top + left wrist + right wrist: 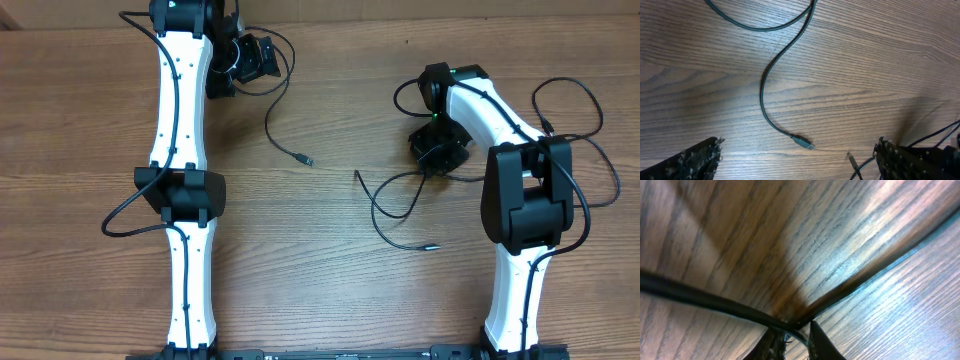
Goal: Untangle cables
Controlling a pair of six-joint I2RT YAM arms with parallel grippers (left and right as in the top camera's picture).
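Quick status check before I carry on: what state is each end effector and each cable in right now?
left end effector: open, above the table, holding nothing.
right end effector: shut on the tangled cables, low at the table.
loose cable: lying free in a curve, plug tip resting on the table, not held.
tangled cables: crossed over each other, pinched at the crossing.

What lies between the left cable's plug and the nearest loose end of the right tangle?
Only bare table. The overhead view shows the plug and the loose end lying apart.
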